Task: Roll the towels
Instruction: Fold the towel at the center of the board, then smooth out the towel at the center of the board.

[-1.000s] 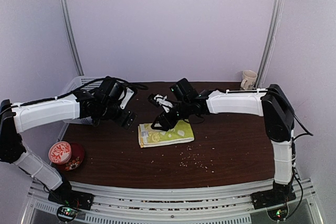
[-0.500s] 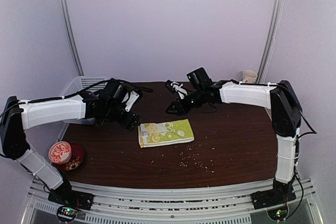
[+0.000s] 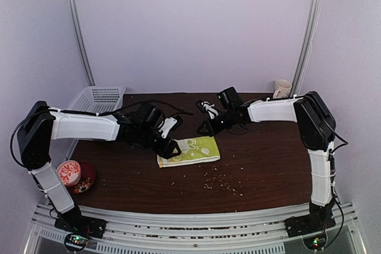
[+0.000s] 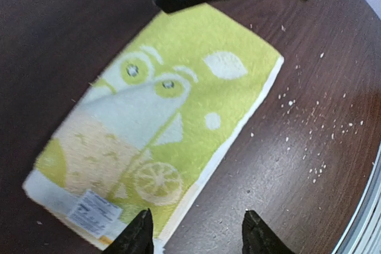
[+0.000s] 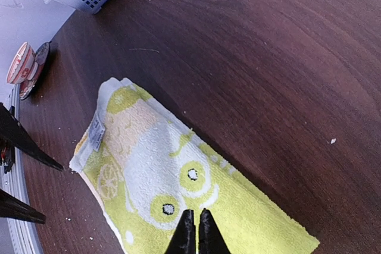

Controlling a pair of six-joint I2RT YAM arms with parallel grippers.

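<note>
On the dark desk (image 3: 268,171), near its middle, the yellow-green towel (image 3: 193,151) is laid flat. Its long axis is run left to right, with the labelled short end pointed left. The left claw (image 3: 172,148) is found at that left end, fingers parted, nothing gripped; it is judged the nearer. The right claw (image 3: 202,130) is held just beyond the far long edge, shut, nothing seen in it.
</note>
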